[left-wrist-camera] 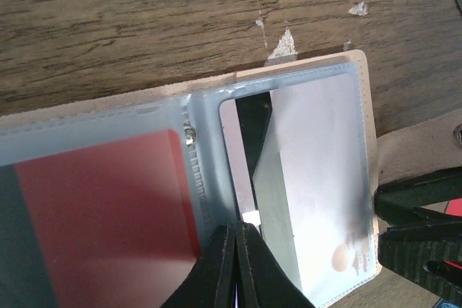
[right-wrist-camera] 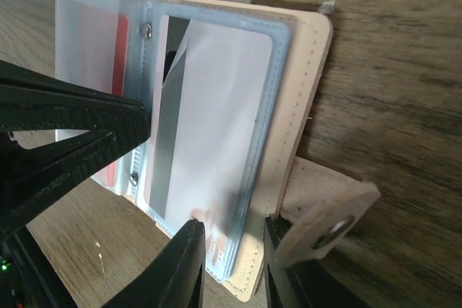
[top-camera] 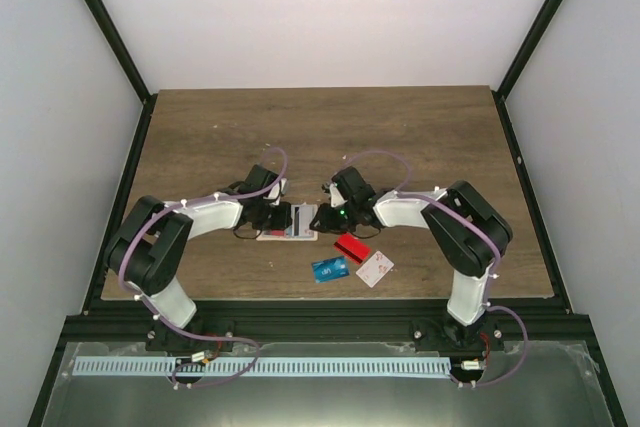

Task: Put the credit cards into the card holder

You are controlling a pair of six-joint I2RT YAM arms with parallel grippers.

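Three loose cards lie nearest: blue card [top-camera: 328,269], red card [top-camera: 352,246], dotted white card [top-camera: 374,268]. One open card holder [top-camera: 298,223] sits between both tools: left tool [left-wrist-camera: 237,232] pinched on its sleeve, right tool [right-wrist-camera: 229,239] narrowly parted astride its edge.

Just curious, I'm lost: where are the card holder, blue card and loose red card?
card holder [right-wrist-camera: 297,106], right wrist view, beige stitched border.
blue card [top-camera: 328,269], top view, its middle.
loose red card [top-camera: 351,247], top view, its middle.
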